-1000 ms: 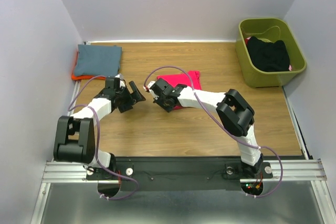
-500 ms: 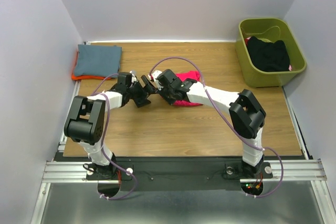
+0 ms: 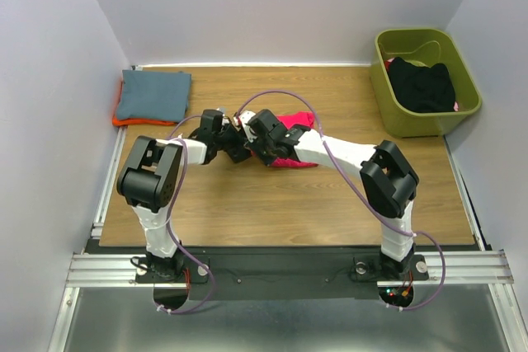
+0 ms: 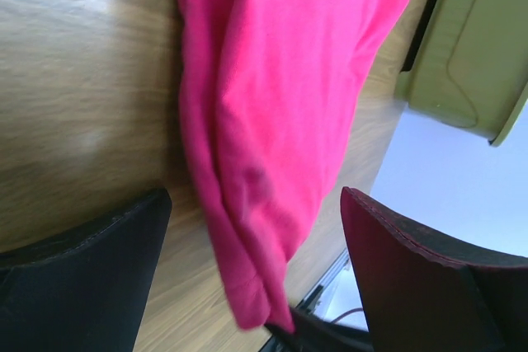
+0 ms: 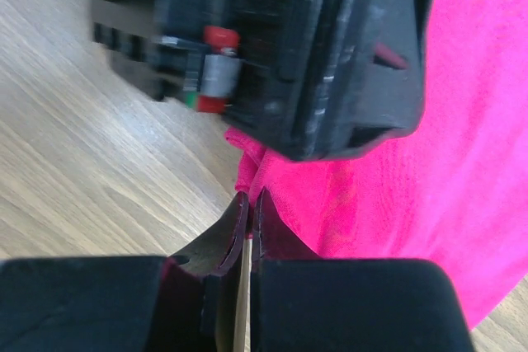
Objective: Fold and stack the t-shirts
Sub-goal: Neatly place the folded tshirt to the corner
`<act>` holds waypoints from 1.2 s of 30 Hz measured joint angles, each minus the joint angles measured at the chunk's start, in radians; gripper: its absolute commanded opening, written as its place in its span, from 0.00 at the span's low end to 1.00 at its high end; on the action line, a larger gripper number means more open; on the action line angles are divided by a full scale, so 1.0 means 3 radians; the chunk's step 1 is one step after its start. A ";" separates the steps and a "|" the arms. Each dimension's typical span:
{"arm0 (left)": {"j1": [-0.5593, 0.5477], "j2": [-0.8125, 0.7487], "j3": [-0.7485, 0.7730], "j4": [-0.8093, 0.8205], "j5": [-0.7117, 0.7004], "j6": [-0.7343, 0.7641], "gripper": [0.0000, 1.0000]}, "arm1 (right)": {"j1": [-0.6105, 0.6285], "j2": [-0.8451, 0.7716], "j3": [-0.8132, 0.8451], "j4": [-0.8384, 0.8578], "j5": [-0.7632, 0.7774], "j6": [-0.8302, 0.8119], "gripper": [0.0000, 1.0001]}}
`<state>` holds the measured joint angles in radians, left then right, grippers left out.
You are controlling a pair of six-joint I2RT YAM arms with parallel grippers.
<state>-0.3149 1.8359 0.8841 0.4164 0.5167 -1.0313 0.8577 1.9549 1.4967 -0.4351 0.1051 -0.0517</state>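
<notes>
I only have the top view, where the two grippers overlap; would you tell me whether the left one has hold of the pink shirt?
Observer: No; the left wrist view shows the left gripper wide open, with the pink shirt lying ahead, between its fingers and ungripped.
Operator: Thank you. And the right one?
Observer: Its wrist view shows the right gripper shut, tips at the shirt's edge; whether cloth is pinched, I cannot tell.

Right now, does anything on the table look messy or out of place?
The black garment lies crumpled in the olive-green bin, unfolded. The magenta-pink t-shirt is folded unevenly, its layers bunched along one edge. The blue-grey t-shirt lies flat on the orange t-shirt.
</notes>
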 measured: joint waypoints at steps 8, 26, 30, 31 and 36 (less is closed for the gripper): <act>-0.0034 0.0238 0.0189 0.0134 -0.0099 -0.0135 0.77 | 0.0000 -0.0076 -0.0001 0.0033 -0.0092 0.0048 0.01; -0.0076 0.0449 0.0586 -0.0247 -0.0455 0.0679 0.06 | 0.0000 -0.0198 -0.0164 0.0177 -0.0198 0.0135 0.69; 0.0008 0.0448 0.1015 -0.0807 -0.0735 0.1372 0.00 | 0.0000 -0.0474 -0.0407 0.0182 -0.0104 0.0175 0.80; 0.0028 0.0448 0.1083 -0.0903 -0.0793 0.1490 0.00 | 0.0000 -0.0575 -0.0487 0.0187 -0.0071 0.0195 0.82; 0.0254 0.0450 0.1720 -0.1671 -0.1310 0.2361 0.00 | 0.0000 -0.1067 -0.0857 0.0182 0.0121 0.0346 0.89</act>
<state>-0.2386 1.9709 1.4002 -0.0849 0.1238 -0.3229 0.8577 1.6348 1.2396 -0.3805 0.1413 0.0521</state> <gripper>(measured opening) 0.157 0.863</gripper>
